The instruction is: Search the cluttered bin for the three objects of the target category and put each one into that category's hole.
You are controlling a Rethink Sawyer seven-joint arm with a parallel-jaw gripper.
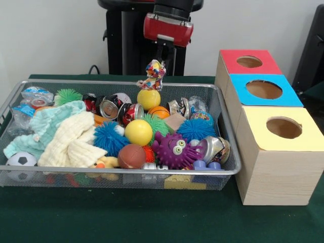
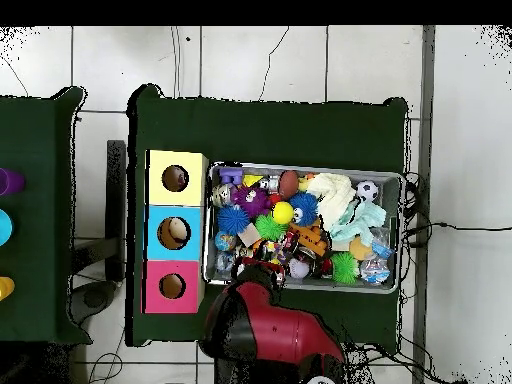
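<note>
Front view: the gripper (image 1: 155, 71) hangs at upper centre of the frame above the wire bin (image 1: 229, 152). A crumpled multicoloured wrapper (image 1: 154, 74) sits at its tip, raised clear of the yellow ball (image 1: 148, 99) directly below it. The fingers are hidden behind the wrapper, but since it hangs free of the pile, the judgement is that they are pinched on it. The step in hand is judged to be the carry phase. The next move calls for a lift and a traverse to the frame's right, toward the boxes with the red hole (image 1: 249, 62), blue hole (image 1: 264, 89) and yellow hole (image 1: 284, 127). Which hole applies cannot be told. The bin's right wall lies in the path. Remaining clutter includes a purple spiky toy (image 1: 174, 150), crushed cans (image 1: 109, 108) and folded cloths (image 1: 61, 132).

Overhead view: the red arm (image 2: 285, 335) enters from the bottom and covers the bin's lower edge (image 2: 300, 283). The three boxes (image 2: 175, 232) stand just left of the bin. The wrapper cannot be distinguished here.
</note>
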